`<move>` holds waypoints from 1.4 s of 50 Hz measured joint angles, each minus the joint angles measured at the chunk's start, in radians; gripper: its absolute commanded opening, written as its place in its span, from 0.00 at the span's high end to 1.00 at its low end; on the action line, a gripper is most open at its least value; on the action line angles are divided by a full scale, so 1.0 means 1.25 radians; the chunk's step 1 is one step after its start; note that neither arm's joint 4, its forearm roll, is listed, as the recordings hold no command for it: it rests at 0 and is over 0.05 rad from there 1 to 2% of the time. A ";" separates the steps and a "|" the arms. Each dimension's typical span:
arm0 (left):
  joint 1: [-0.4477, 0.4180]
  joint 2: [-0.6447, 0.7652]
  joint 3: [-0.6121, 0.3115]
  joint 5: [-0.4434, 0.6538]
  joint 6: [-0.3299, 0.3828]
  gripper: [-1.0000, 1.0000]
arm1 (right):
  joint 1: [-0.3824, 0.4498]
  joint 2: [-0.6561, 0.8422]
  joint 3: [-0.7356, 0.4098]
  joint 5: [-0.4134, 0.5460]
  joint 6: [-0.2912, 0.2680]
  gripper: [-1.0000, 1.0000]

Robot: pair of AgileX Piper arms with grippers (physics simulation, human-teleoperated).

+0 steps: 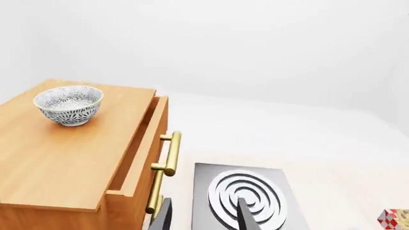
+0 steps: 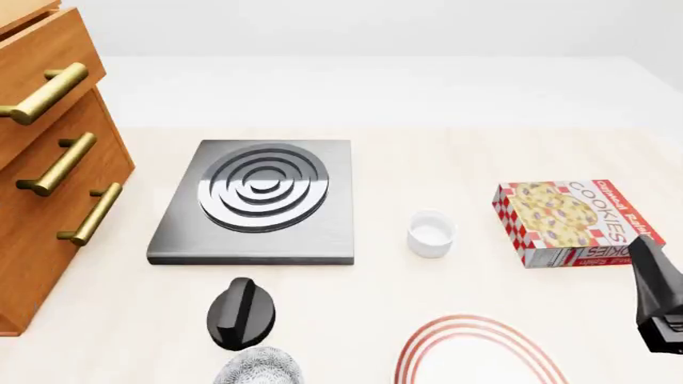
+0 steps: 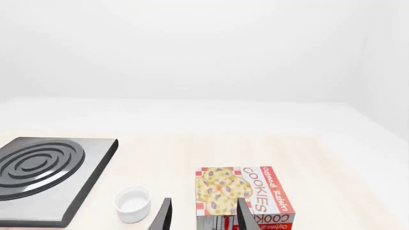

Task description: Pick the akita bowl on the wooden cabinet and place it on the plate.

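Left wrist view: The akita bowl point(image 1: 68, 104) stands upright on the top surface of the wooden cabinet point(image 1: 70, 158), toward its far side, touching nothing else. The cabinet's brass handles point(image 1: 167, 153) face the stove point(image 1: 246, 196), which lies just beside the cabinet. The left gripper point(image 1: 203, 216) shows two dark fingertips point(image 1: 162, 218) spread apart with nothing between them; the jaws are parted and hold nothing. A corner of the cookie box point(image 1: 394, 220) appears at the frame edge.

Front view: The cabinet point(image 2: 48, 152) occupies the 9 o'clock side of the table point(image 2: 449, 160). The stove point(image 2: 256, 200) sits near table centre. The small white cup point(image 2: 431, 233) stands at 3 o'clock from the stove, with the cookie box point(image 2: 571, 220) further toward 3 o'clock. The plate point(image 2: 481, 356) lies at 6 o'clock from the cup, cut off by the frame. A second patterned bowl point(image 2: 256, 368) sits at 6 o'clock from the stove, beside the stove's black knob. The bowl on the cabinet top is out of frame.

Right wrist view: The right gripper point(image 3: 203, 215) has its fingertips point(image 3: 164, 215) separated and empty, hovering near the cookie box point(image 3: 243, 194) and cup point(image 3: 133, 203).
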 measured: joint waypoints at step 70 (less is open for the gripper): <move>0.373 0.335 -0.364 -0.043 -0.257 0.00 | 0.000 -0.001 -0.001 0.001 0.000 0.00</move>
